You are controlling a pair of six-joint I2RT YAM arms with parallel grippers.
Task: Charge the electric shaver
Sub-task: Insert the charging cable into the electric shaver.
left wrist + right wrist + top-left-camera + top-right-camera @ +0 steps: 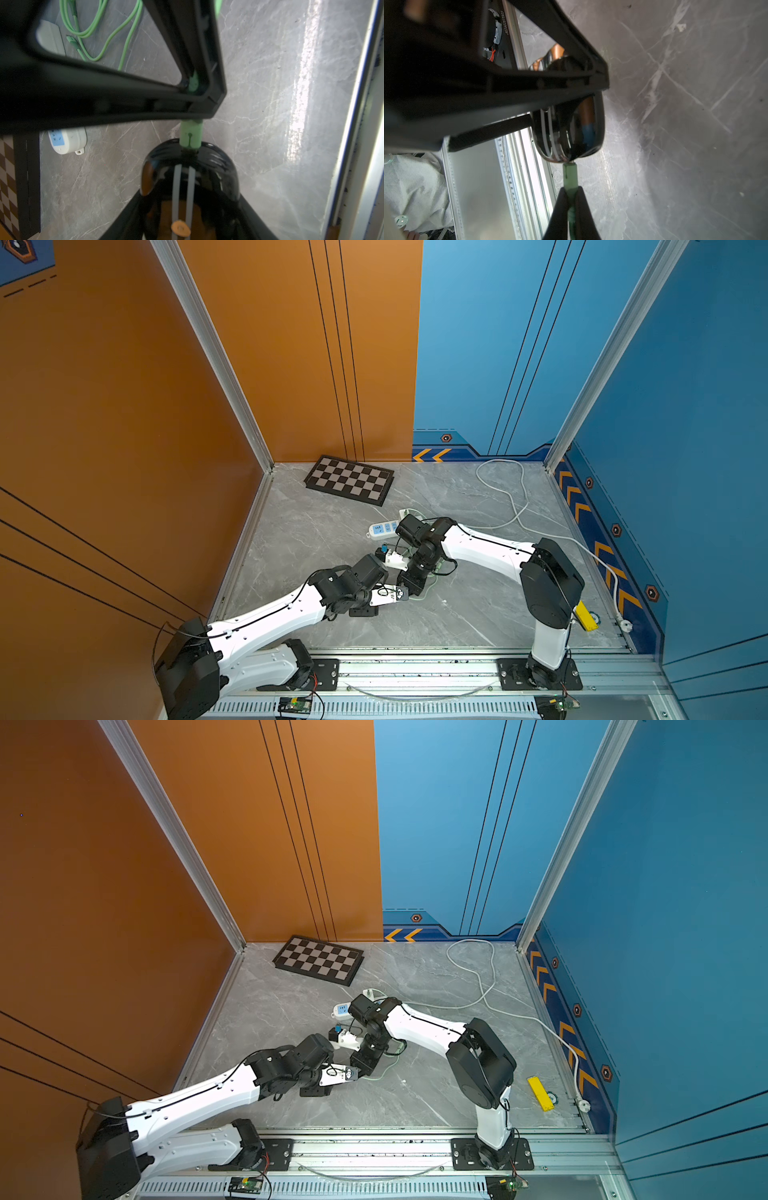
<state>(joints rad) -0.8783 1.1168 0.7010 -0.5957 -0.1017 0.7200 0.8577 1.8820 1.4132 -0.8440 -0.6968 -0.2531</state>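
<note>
Green cable (190, 133) touching shaver (187, 176); power strip (379, 529), chessboard (349, 480) lie farther back

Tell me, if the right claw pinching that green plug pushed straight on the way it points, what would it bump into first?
The electric shaver. The right gripper points its green plug straight at the shaver's end, held by the left gripper; the plug tip seems to touch it.

On the table (478, 614), checkerboard (349, 480) at 11 o'clock, against the back wall. Cord (515, 506) looping from 1 o'clock round to 4 o'clock; small block (586, 616) at 4 o'clock, near the edge. Near centre, electric shaver (207, 166) between the left gripper (190, 195) fingers; cable plug (191, 133), pinched in the right gripper (571, 195), touching its end. Power strip (382, 528) at 12 o'clock of these.
</note>
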